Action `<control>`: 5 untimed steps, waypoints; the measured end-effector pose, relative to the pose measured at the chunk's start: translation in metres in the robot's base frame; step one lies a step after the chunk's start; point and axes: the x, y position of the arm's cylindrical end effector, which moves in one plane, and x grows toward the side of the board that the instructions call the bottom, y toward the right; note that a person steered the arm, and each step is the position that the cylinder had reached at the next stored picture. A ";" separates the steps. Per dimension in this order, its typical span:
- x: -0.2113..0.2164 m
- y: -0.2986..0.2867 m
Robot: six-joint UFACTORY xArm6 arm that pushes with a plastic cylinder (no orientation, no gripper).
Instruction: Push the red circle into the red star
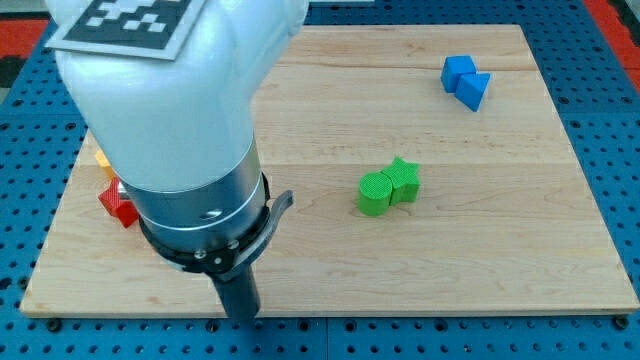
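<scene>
A red block (117, 203) with pointed corners, likely the red star, peeks out from behind the arm's body at the view's left. No red circle shows; the arm's wide body hides much of the board's left side. My tip (240, 314) sits near the board's bottom edge, to the lower right of the red block and apart from it. It touches no block that I can see.
A sliver of a yellow block (101, 158) shows just above the red one. A green circle (374, 194) and a green star (404, 179) touch at the board's middle. A blue cube (458, 70) and a blue triangle (475, 90) sit at the top right. The wooden board (500, 250) lies on a blue pegboard.
</scene>
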 end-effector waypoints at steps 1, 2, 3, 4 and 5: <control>-0.027 -0.054; -0.064 -0.064; -0.077 -0.090; -0.059 -0.089; -0.048 -0.166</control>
